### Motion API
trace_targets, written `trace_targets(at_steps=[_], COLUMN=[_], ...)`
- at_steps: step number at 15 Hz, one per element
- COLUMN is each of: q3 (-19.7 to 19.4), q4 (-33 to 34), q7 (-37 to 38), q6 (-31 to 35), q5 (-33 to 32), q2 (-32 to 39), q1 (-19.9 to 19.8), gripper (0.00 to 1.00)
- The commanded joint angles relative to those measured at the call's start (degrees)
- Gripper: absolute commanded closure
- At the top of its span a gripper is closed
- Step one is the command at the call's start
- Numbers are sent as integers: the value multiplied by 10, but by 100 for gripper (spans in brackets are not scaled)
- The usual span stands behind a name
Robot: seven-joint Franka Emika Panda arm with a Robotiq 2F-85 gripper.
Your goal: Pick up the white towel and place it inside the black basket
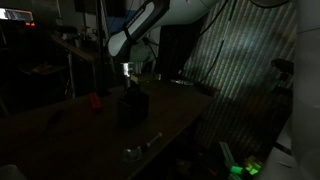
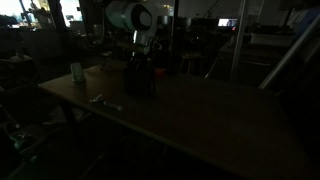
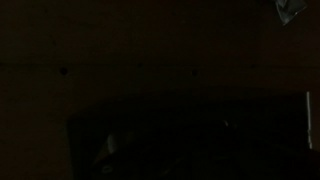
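The scene is very dark. One dark wooden worktop point(image 2: 205, 125) carries four things that can be counted:

- One black boxy basket point(image 1: 131, 108) stands near the far edge in an exterior view point(image 2: 140, 82).
- One small red object point(image 1: 95, 99) lies just beside the basket.
- One pale upright cylinder point(image 2: 76, 72) stands near a far corner.
- One small pale elongated item point(image 1: 136, 152) lies close to the front edge.

The single white robot arm point(image 1: 142, 28) reaches in from above and bends downward. Its pincer point(image 1: 128, 72) points nearly straight down and is lowered into the basket.

I cannot tell whether the jaws are apart or together. A faint light patch shows at the tip, too dim to name. The white towel cannot be made out with certainty in any view. The wrist view is almost wholly black.
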Motion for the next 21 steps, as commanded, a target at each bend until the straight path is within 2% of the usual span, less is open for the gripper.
trace_targets(at_steps=[1, 5, 12, 18, 19, 20, 21], q3=[5, 2, -3, -13, -13, -16, -16], q4=[3, -11, -67, -126, -141, -94, -101], q7=[-5, -6, -7, 8, 6, 3, 3], q6=[-6, -3, 28, 67, 69, 45, 45], q5=[14, 27, 102, 125, 132, 114, 114], q2=[17, -10, -122, -225, -243, -193, -203], q1=[-2, -10, -29, -22, -21, -21, -21], gripper=[100, 100, 100, 99, 76, 73, 94])
